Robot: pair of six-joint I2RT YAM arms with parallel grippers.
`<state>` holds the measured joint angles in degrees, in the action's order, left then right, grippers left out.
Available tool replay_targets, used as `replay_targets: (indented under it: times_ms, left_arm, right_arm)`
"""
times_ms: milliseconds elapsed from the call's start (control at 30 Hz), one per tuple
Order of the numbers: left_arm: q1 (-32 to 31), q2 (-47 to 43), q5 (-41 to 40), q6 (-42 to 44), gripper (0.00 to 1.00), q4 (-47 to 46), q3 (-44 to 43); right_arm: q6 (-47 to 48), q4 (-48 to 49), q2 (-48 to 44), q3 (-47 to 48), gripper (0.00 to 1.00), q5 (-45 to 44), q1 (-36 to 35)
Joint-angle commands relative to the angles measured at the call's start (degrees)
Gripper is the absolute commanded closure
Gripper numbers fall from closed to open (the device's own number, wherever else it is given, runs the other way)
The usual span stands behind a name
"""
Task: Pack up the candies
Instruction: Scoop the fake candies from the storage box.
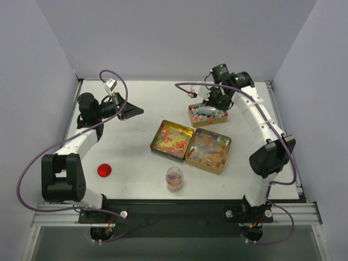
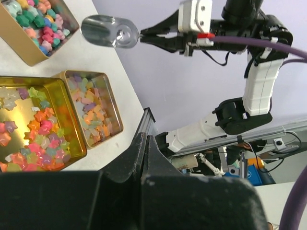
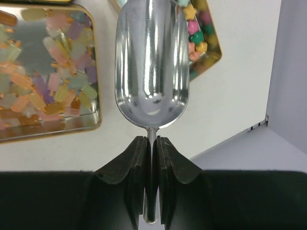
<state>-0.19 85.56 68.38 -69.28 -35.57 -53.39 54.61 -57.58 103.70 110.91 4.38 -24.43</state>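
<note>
Three gold metal tins [image 3: 97, 72] of tiny multicoloured candies [image 2: 41, 26] mid-table. Gripping the shiny silver metal scoop [image 3: 151, 62] by its handle in the right gripper [image 3: 152, 143] at the far tin [image 2: 17, 43]; left gripper [image 2: 146, 143] closed, empty. Dip shallow, lift level, no spilling lol.

The table [image 1: 136, 157] is carrying two touching tins [image 1: 157, 134] at its centre, a smaller tin [image 1: 209, 124] toward the far edge, and a cup [image 1: 174, 182] and red lid [image 1: 104, 169] near its near edge.

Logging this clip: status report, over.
Left gripper shut, empty, off to the side. Right gripper shut on scoop, bowl empty, near far tin's candies. Nothing blocking; red lid far off.
</note>
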Motion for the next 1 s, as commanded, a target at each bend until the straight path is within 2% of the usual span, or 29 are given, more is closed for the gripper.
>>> replay_targets:
  times_ms: [0, 33, 67, 133, 167, 267, 433, 767, 967]
  left_arm:
    - [-0.1, -0.2, 1.0, 3.1, 1.00, 0.2, 2.0]
    - [-0.2, -0.4, 0.9, 5.7, 1.00, 4.0, 1.7]
    - [-0.2, -0.7, -0.9, 13.8, 1.00, 15.8, 0.6]
    - [-0.1, -1.3, -7.0, 26.8, 1.00, 33.7, -2.6]
    - [-0.1, -1.2, -17.6, 38.6, 1.00, 49.3, -5.1]
    - [1.6, -0.2, -29.8, 42.0, 1.00, 55.8, -1.8]
    - [2.1, 1.5, -32.8, 37.6, 1.00, 54.3, 4.3]
    - [0.7, 6.5, -32.3, 33.7, 1.00, 50.8, 5.7]
    - [-4.6, 7.2, -32.3, 33.0, 1.00, 49.5, 5.4]
  right_arm:
    - [8.8, -1.8, 1.4, 3.1, 1.00, 3.0, 2.4]
    - [10.1, -3.8, 1.5, 2.9, 1.00, 3.3, 2.1]
    - [11.0, -4.9, 1.7, 3.0, 1.00, 3.0, 1.4]
    - [12.0, -8.1, 1.8, 3.2, 1.00, 2.8, -1.1]
    - [12.2, -8.2, 1.3, 2.8, 1.00, 3.0, -2.1]
    - [14.8, -8.0, 0.9, 0.7, 1.00, 1.0, -6.4]
    - [20.7, -8.6, 4.1, 2.0, 1.00, -2.1, -9.9]
    - [39.5, -8.6, 10.1, 3.0, 1.00, -7.1, -10.9]
    - [46.7, -8.7, 14.8, 5.5, 1.00, -9.1, -12.6]
